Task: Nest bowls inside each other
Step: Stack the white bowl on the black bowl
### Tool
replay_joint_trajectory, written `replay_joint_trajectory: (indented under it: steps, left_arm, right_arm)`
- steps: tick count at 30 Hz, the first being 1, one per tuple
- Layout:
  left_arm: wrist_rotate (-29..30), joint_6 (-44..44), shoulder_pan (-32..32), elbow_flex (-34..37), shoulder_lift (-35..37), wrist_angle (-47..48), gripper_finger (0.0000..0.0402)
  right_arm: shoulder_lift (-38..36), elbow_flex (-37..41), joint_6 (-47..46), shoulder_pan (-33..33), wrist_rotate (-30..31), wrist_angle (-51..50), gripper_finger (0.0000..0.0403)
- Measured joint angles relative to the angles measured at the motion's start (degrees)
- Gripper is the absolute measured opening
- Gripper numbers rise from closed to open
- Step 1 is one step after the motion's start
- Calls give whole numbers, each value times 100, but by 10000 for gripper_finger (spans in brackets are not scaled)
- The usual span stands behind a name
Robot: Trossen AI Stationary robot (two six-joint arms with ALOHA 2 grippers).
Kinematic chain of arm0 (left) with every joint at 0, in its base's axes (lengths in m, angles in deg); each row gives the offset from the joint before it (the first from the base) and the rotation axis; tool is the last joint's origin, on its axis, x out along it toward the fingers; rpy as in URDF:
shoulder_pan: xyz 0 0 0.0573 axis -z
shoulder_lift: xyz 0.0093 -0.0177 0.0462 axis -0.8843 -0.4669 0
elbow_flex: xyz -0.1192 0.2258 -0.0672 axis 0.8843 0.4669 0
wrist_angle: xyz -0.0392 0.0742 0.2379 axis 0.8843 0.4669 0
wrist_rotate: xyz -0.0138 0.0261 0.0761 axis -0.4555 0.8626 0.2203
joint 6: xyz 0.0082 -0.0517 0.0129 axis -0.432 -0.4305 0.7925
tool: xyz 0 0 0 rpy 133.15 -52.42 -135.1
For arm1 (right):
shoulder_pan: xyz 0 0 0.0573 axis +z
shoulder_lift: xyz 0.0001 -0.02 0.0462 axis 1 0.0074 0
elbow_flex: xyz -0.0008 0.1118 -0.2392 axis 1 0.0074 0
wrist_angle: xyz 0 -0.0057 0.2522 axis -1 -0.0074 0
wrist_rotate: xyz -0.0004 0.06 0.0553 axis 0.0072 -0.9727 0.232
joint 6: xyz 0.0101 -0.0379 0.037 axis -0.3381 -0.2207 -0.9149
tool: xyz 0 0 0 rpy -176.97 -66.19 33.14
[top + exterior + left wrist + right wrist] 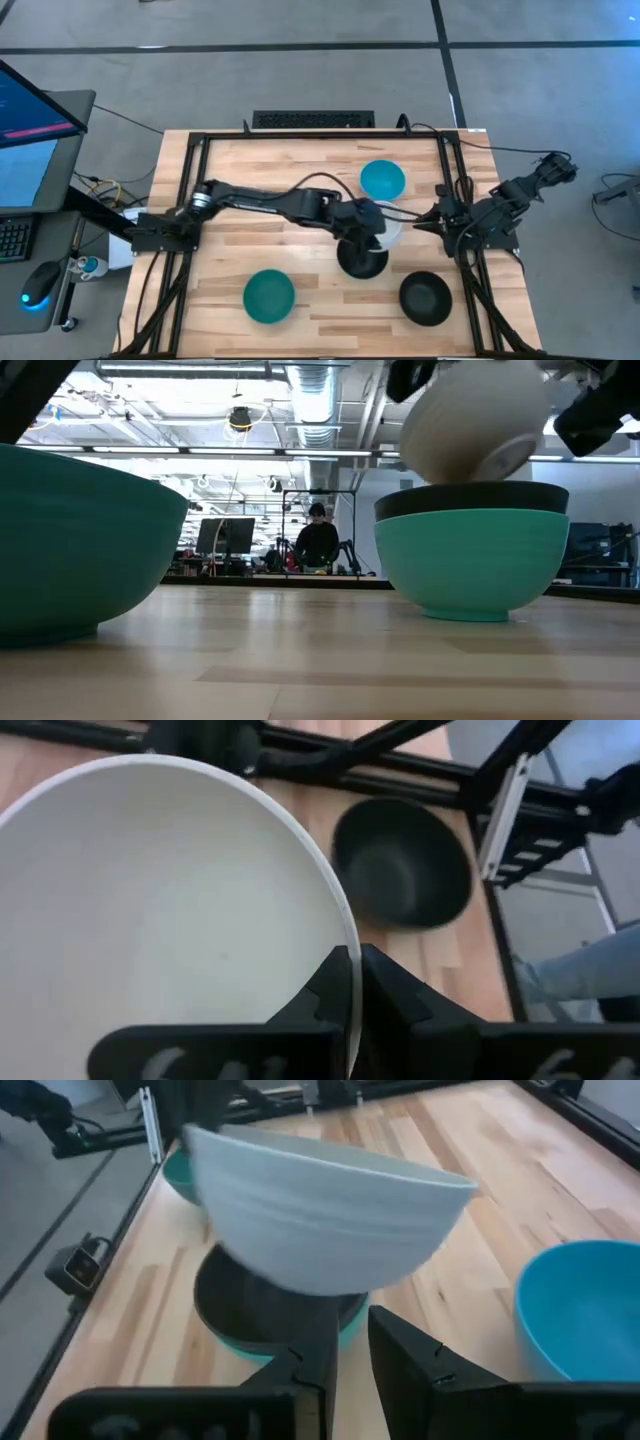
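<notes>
My left gripper reaches over the table's middle and is shut on the white bowl. This bowl hangs tilted just above a black bowl that is nested in a cyan bowl. In the high view the stack shows as a black bowl. My right gripper waits at the table's right side, fingers a little apart, pointing at the white bowl. A second cyan bowl, a teal bowl and a second black bowl stand on their bases. My left gripper pinches the white bowl's rim, one finger inside the bowl and one outside. It comes from the table's left side. The bowl is lifted clear and tilted, its base just above the black bowl in the stack.
The black frame rails run along the table's edges, with cables beside the right arm. Bare wood lies between the teal bowl and the stack. A person sits in the room far behind the table.
</notes>
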Motion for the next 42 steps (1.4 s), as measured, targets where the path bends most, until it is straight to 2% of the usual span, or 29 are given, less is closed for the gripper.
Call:
replay_joint_trajectory:
  steps: [4, 8, 14, 28, 34, 39, 42]
  left_arm:
    - [12, -308, 137, -802, -428, 453, 0]
    - [202, -721, 294, -682, -509, 632, 0]
    - [898, -950, 459, -700, -487, 885, 0]
    - [1009, -1281, 530, -494, -479, 1393, 0]
    - [958, -1328, 525, -502, -561, 1172, 0]
    - [410, -1353, 537, -527, -971, 657, 0]
    - [508, -1389, 587, -553, -1141, 645, 0]
  right_arm:
    - [-380, 0, -3, 0, -44, -12, 82]
    - [-719, 0, -1, 0, -69, -18, 82]
    - [-973, 0, 15, -1, -90, -5, 82]
    - [-868, 0, 144, 0, -295, 61, 82]
    - [-869, 0, 144, 0, -293, 62, 82]
    - [-875, 0, 148, 0, -291, 81, 82]
    - [-877, -7, 150, 0, -273, 99, 82]
